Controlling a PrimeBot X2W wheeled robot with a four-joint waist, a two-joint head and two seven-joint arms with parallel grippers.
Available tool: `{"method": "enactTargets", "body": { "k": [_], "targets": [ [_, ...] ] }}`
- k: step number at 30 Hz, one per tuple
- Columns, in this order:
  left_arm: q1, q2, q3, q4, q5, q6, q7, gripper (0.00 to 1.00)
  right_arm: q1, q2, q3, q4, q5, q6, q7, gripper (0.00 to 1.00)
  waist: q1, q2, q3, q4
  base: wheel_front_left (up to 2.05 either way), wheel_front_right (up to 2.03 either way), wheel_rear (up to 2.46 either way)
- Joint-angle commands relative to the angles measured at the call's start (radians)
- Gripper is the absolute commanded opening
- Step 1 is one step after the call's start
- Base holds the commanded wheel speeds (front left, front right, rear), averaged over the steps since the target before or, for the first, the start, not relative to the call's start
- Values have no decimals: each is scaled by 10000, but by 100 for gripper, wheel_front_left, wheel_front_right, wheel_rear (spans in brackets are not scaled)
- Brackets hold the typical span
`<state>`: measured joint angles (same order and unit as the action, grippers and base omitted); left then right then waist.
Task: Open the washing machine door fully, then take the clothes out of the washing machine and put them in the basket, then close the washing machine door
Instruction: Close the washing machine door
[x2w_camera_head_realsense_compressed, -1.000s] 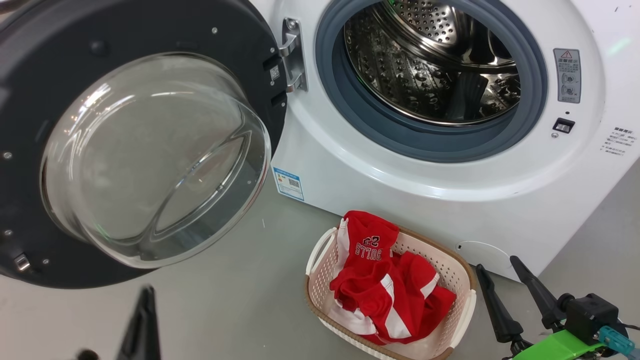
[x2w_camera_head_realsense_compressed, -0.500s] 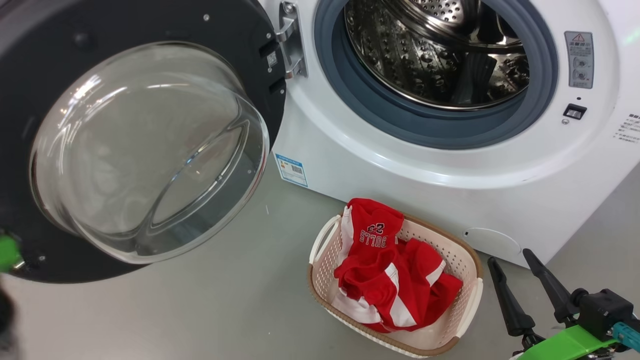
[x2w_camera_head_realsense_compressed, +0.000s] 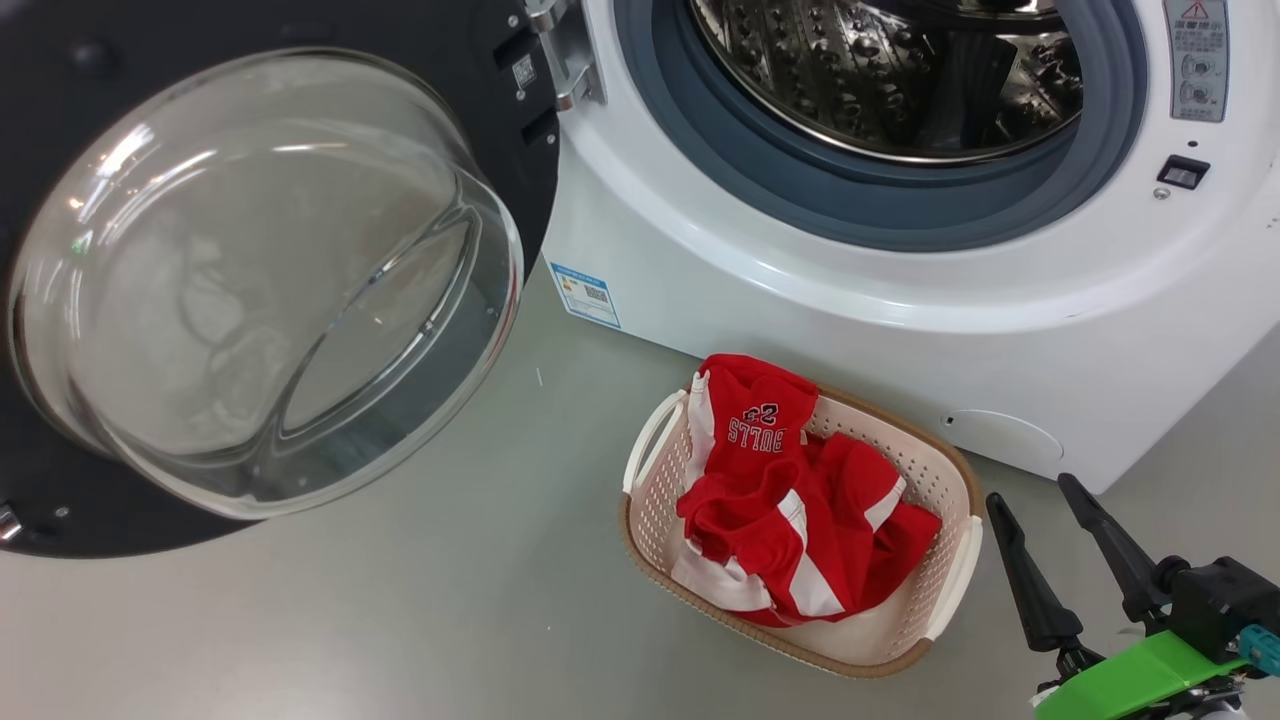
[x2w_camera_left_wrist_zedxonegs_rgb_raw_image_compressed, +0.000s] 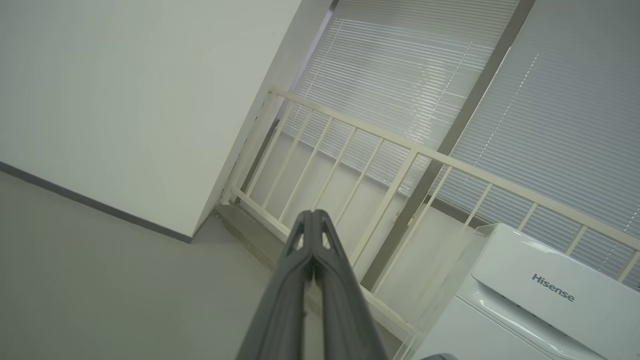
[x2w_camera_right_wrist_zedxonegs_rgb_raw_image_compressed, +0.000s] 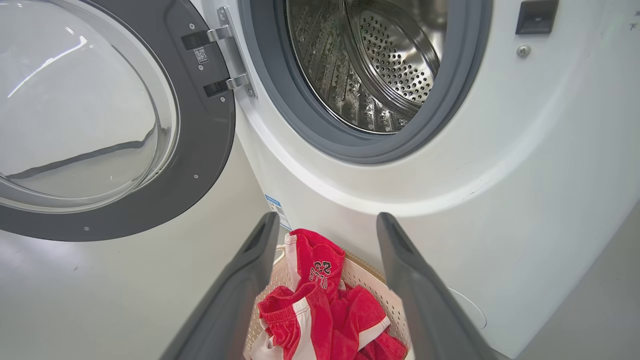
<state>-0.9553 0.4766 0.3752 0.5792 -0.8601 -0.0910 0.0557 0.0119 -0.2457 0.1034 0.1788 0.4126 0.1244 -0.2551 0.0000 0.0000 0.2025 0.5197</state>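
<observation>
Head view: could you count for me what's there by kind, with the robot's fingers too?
Washing machine: 1
Washing machine door, open: 1
Basket: 1
Heap of red clothes in the basket: 1 (how many garments it holds cannot be told)
Dark fingers: 2
Total: 6

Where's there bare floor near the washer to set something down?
Free: grey floor between the washing machine door and the basket, and in front of the basket. Crowded: the basket holds clothes, close to the washing machine, open right pincer beside it.
</observation>
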Motion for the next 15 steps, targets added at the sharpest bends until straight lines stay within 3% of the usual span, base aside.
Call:
{"method": "enactTargets", "body": {
  "k": [1, 8, 15],
  "targets": [
    [-506, 870, 180, 441, -349, 192, 740, 0, -233, -149, 183, -241, -97, 63, -67, 100, 0, 0, 89, -18, 0, 0, 0],
    [-1450, 1892, -443, 2606, -721, 689, 4192, 0, -260, -129, 293, -226, -105, 63, -67, 100, 0, 0, 218, 43, 0, 0, 0],
    [-1378, 2258, -975, 3277, -842, 996, 6717, 0, -319, -159, 413, -177, -68, 63, -67, 100, 0, 0, 226, 90, 0, 0, 0]
  ]
}}
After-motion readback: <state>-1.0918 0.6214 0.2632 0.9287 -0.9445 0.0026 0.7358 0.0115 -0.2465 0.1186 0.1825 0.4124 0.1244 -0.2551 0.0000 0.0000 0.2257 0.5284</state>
